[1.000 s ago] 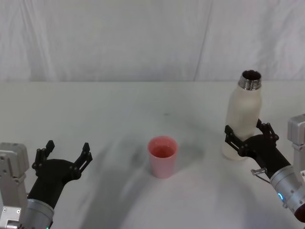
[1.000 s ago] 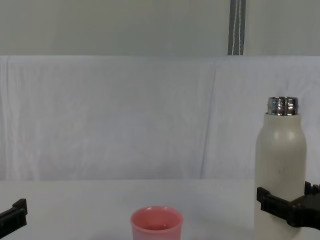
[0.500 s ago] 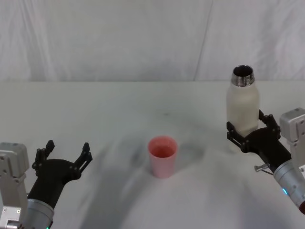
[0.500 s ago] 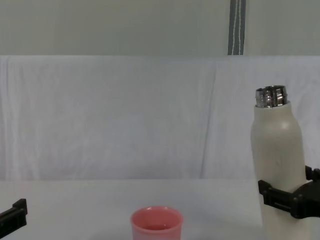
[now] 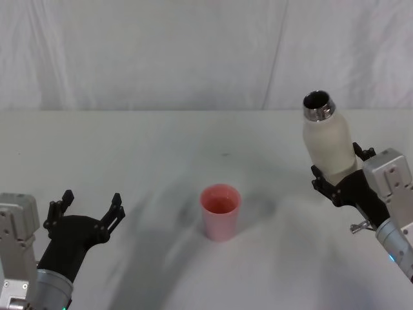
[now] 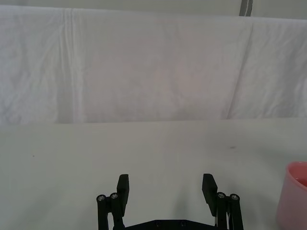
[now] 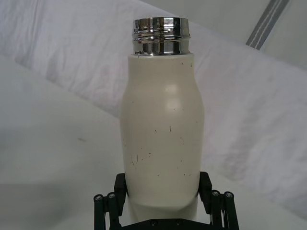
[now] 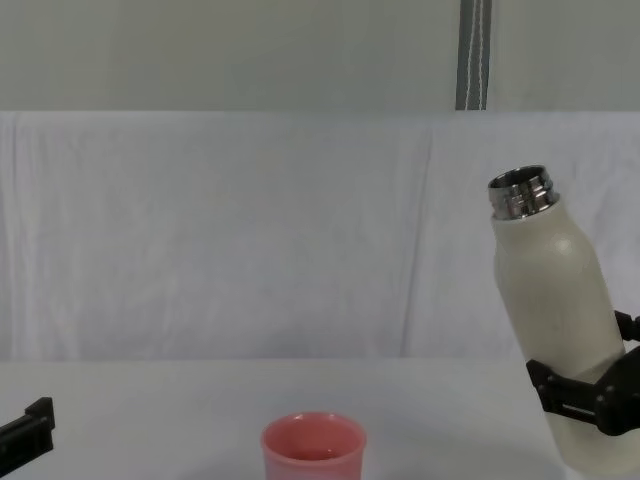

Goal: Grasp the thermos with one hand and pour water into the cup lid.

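The cream-white thermos (image 5: pixel 327 145) with its steel neck is held off the table at the right, tilted with its mouth leaning toward the middle. My right gripper (image 5: pixel 340 181) is shut on its lower body; the black fingers (image 7: pixel 119 188) clamp both sides of the thermos (image 7: pixel 162 146). In the chest view the thermos (image 8: pixel 555 340) leans left above the table. The pink cup lid (image 5: pixel 220 212) stands upright at the table's middle, left of the thermos, also seen as the cup lid (image 8: pixel 313 450). My left gripper (image 5: pixel 86 214) rests open near the front left, apart from the cup lid (image 6: pixel 293 201).
The white table (image 5: pixel 161 155) runs back to a white cloth backdrop (image 5: pixel 193 51). Open surface lies between the cup lid and both grippers.
My right gripper has lifted the thermos off the table and tilted its mouth toward the cup lid. The left arm and the cup lid have not moved.
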You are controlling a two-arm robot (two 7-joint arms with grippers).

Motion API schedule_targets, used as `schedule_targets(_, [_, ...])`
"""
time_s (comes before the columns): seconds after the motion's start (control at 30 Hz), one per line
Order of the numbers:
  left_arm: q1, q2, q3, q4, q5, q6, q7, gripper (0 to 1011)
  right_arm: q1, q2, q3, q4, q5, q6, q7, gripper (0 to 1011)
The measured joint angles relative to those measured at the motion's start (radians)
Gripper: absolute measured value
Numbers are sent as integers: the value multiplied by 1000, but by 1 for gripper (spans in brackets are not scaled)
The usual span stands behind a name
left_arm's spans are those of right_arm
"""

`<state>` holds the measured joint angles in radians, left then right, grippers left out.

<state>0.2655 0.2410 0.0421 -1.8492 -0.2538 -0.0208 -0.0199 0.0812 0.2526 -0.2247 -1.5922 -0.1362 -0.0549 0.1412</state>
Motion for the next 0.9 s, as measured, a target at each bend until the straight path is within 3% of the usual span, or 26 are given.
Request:
schedule_targets(0.47, [0,0,0,0,0,0,0,1001,-5,13,-11,-12,-105,-7,-11,940])
schedule_targets(0.9, [0,0,0,0,0,0,0,1001,-6,33,-49,-29,-265,-4,-49,940])
